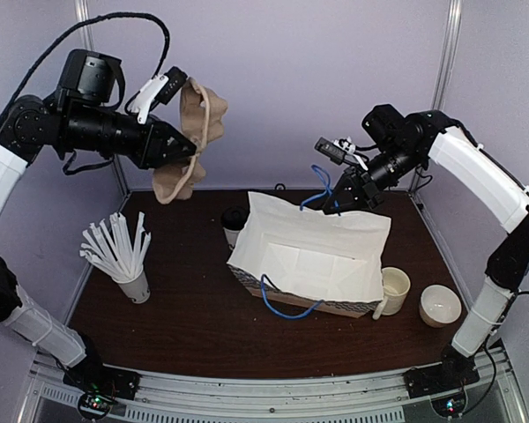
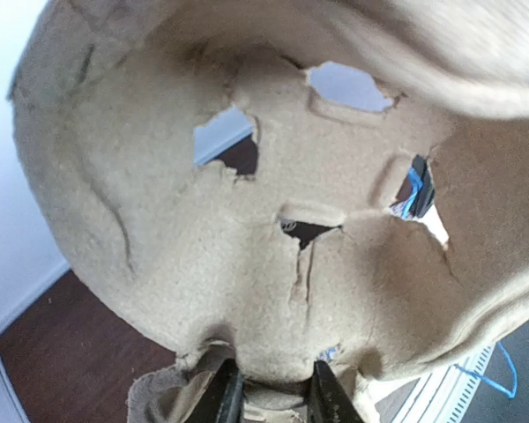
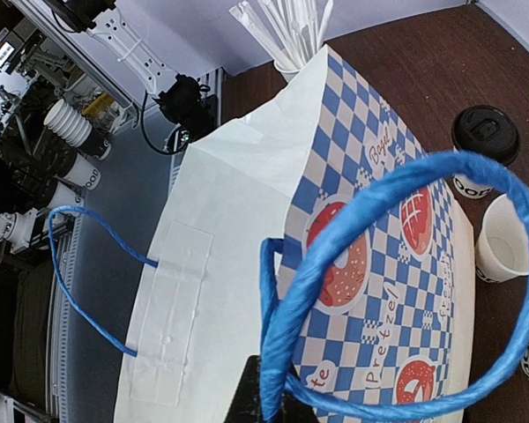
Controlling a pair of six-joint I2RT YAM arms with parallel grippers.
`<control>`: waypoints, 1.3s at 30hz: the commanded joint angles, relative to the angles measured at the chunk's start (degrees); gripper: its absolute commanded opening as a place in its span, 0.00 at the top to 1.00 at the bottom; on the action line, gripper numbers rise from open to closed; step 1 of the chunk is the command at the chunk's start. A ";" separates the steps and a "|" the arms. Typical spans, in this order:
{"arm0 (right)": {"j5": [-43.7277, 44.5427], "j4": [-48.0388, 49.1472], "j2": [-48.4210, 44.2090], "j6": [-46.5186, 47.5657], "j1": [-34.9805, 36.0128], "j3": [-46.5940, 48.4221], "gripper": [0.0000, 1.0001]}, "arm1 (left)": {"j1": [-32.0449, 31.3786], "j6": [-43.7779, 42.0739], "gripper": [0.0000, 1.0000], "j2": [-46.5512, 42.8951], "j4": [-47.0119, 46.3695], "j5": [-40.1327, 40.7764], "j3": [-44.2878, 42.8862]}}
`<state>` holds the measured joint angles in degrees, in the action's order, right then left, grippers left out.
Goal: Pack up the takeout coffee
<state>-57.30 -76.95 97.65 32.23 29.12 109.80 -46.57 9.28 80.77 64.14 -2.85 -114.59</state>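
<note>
The left gripper (image 2: 273, 392) pinches the light, already torn pulp cup carrier (image 2: 159, 256) by its edge, which I judge fragile; the right gripper (image 3: 269, 401) is closed on the paper bag's (image 3: 203, 220) blue handle (image 3: 379, 198).

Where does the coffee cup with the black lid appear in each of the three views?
Top external: the lidded cup stands near the centre, behind the far left corner of the paper bag.
Left wrist: not in it; the cup carrier fills the picture.
Right wrist: the lidded cup is at upper right, beside the bag's checked side.
Shared landmark: the paper bag, in the top and right wrist views.
</note>
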 commanded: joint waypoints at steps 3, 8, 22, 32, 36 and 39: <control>-4.70 -1.28 0.77 -2.54 1.89 1.39 1.00 | -5.95 -12.67 0.76 5.43 -9.08 -11.63 -3.67; -8.68 -3.15 2.33 -4.47 2.25 5.14 1.00 | -10.66 -15.29 0.75 7.88 -12.01 -18.84 -4.70; -12.98 -0.11 8.75 -11.02 2.25 7.05 1.00 | -17.76 -18.89 0.75 13.65 -12.51 -20.90 1.04; -12.03 0.63 10.17 -11.04 2.25 4.25 0.97 | -17.87 -23.58 0.76 23.17 -5.59 -15.25 1.01; -11.85 0.50 10.46 -10.36 2.25 4.15 0.96 | -17.90 -25.18 0.76 26.45 -2.17 -10.26 0.22; -11.55 0.39 10.88 -10.26 2.18 4.81 0.91 | -17.88 -25.20 0.76 29.24 0.46 -6.11 -1.69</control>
<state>-68.73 -76.90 107.83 21.47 31.16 114.37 -64.25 -13.96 107.63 60.55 -15.49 -113.10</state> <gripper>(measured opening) 0.068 0.239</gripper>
